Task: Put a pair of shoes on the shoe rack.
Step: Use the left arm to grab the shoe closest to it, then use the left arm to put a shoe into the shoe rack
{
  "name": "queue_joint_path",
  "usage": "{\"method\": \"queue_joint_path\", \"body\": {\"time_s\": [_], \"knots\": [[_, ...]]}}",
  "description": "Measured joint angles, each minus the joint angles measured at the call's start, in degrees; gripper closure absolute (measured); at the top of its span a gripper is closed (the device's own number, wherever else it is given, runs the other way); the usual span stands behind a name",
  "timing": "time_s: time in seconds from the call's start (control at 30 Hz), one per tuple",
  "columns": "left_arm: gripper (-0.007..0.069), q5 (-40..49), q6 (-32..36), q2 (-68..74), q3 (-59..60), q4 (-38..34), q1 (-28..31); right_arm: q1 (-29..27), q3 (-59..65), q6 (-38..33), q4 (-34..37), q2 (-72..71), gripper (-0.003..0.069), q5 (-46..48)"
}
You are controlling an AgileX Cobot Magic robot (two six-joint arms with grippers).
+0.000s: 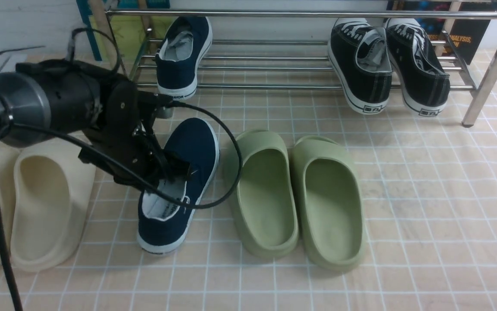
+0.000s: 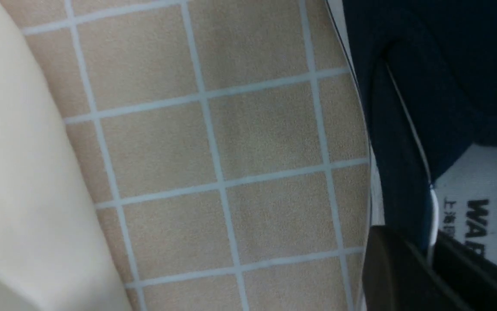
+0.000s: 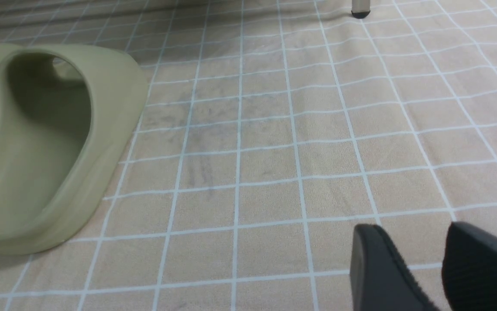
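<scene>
navy shoes [image 1: 194,142], green slippers [image 1: 265,190], beige gridded floor [image 1: 425,194]

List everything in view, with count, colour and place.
shoe rack: one, chrome, at the back.
navy shoes: two; one on the rack's left, one on the floor.
black sneakers: two, on the rack's right.
green slippers: two, floor, middle.
cream slippers: two, floor, left.
left gripper: one, black, shut on the floor shoe's collar.
right gripper: one, black, open above bare floor.
</scene>
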Motion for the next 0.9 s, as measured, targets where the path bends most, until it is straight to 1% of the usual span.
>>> {"method": "queue_joint_path", "body": {"time_s": [0.1, 0.13, 0.17, 0.2, 0.27, 0.33, 0.47, 0.63, 0.73, 0.9], "knots": [[0.0585, 8.3, 2.8, -3.1, -5.9, -2.1, -0.8, 0.0, 0.0, 0.0, 0.1, 0.0, 0.0420, 0.0], [0.0585, 8.9, 3.1, -3.2, -6.4, -2.1, -0.8, 0.0, 0.0, 0.0, 0.1, 0.0, 0.0420, 0.0], [0.0585, 12.9, 5.1, -3.3, -10.3, -4.5, -0.8, 0.0, 0.0, 0.0, 0.1, 0.0, 0.0420, 0.0], [0.0585, 13.2, 5.5, -3.2, -10.7, -4.8, -0.8, 0.0, 0.0, 0.0, 0.1, 0.0, 0.0420, 0.0], [0.0585, 14.6, 6.4, -1.2, -15.5, -8.1, -0.8, 0.0, 0.0, 0.0, 0.1, 0.0, 0.0419, 0.0], [0.0585, 13.2, 6.4, 1.5, -19.3, -10.5, -0.9, 0.0, 0.0, 0.0, 0.1, 0.0, 0.0419, 0.0], [0.0587, 9.3, 5.2, 7.6, -26.4, -11.8, -1.0, 0.0, 0.0, 0.0, 0.1, 0.0, 0.0419, 0.0], [0.0586, 2.6, 0.9, 15.8, -35.5, -11.4, -1.0, 0.0, 0.0, 0.0, 0.1, 0.0, 0.0419, 0.0], [0.0586, -2.0, -3.7, 20.9, -40.9, -10.2, -1.0, 0.0, 0.0, 0.0, 0.1, 0.0, 0.0419, 0.0], [0.0585, -8.2, -7.4, 26.6, -45.8, -8.1, -1.0, 0.0, 0.0, 0.0, 0.1, 0.0, 0.0419, 0.0]]}}
